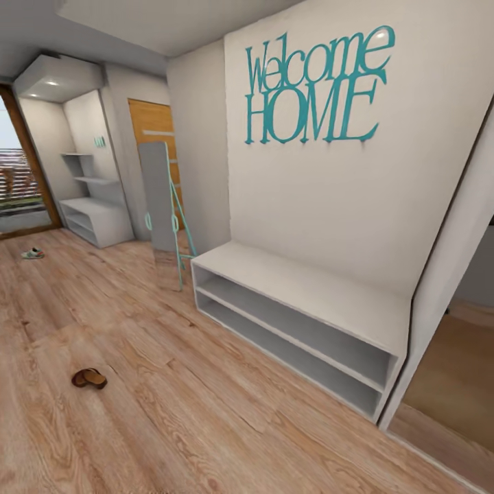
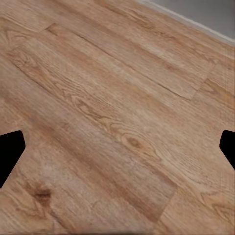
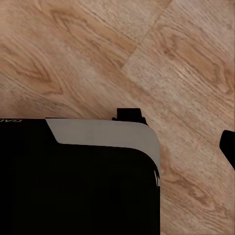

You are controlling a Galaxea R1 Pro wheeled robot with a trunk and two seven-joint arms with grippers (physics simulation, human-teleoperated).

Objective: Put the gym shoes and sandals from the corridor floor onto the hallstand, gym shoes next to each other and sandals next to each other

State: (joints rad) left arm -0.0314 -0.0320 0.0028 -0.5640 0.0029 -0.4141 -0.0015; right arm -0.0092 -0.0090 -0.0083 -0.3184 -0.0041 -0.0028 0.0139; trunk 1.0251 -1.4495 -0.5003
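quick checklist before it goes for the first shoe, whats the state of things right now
1. Sandal located: ok. One brown sandal lies on the corridor floor, near left in the head view.
2. Gym shoe located: ok. One gym shoe lies far left, near the glass door.
3. Second sandal and second gym shoe located: cannot tell.
4. Rack free to receive shoes: ok. The near grey bench has a bare top and bare cubbies; a similar unit stands at the far end.
5. Left gripper empty: ok. Fingertips wide apart over bare floor.
6. Right gripper ready: cannot tell. A dark part of the robot blocks the lower left of the right wrist view.
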